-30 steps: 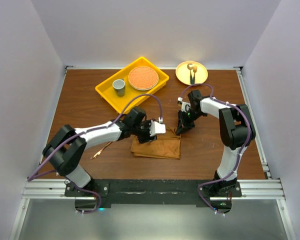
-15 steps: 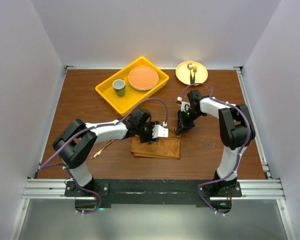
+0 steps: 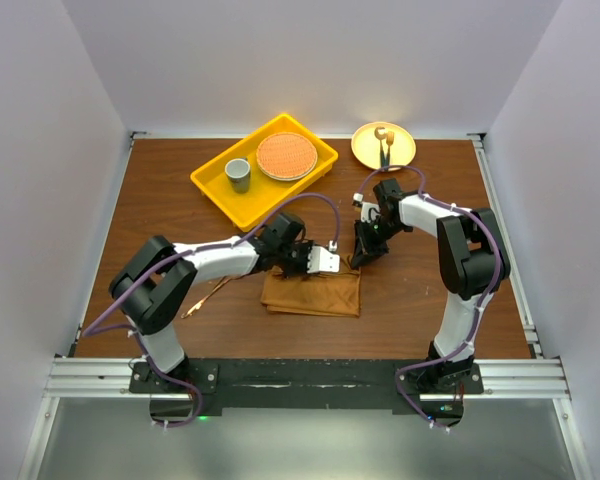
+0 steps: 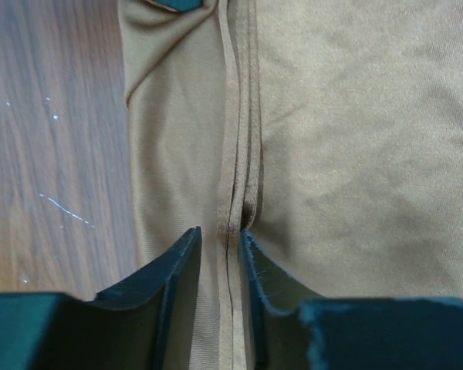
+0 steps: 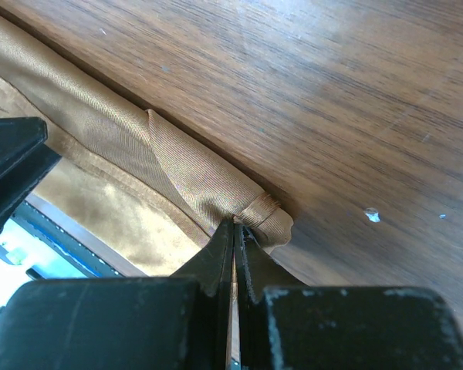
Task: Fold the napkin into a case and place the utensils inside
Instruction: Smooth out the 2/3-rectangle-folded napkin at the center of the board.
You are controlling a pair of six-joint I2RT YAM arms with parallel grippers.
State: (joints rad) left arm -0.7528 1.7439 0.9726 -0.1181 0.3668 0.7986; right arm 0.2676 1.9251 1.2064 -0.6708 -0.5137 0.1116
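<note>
Bearing all: brown wooden tabletop (image 3: 160,220), pale walls.
Cloth: folded rust-brown napkin (image 3: 313,293), mid-table.
Left gripper (image 4: 218,235): jaws narrow, astride hem.
Right gripper (image 5: 235,225): pinching napkin corner.
Hard to see: slim copper spoon (image 3: 198,305), by left arm.

from above, the spoon (image 3: 207,297) shows only as a thin copper streak at 9 o'clock of the napkin (image 3: 312,293), and its upper end runs under the left arm (image 3: 215,262). the napkin's 12 o'clock edge is covered by the left gripper (image 3: 327,262) and the right gripper (image 3: 361,256), both too small there to tell how their jaws stand. in the left wrist view the cloth runs off the top, right and bottom edges. a teal scrap (image 4: 174,4) at 12 o'clock is cut off and cannot be named. whether the fingers (image 4: 177,266) nip the hem between them is unclear. in the right wrist view the napkin leaves at 9 o'clock, where a dark block (image 5: 8,166) is cut off and blurred.
</note>
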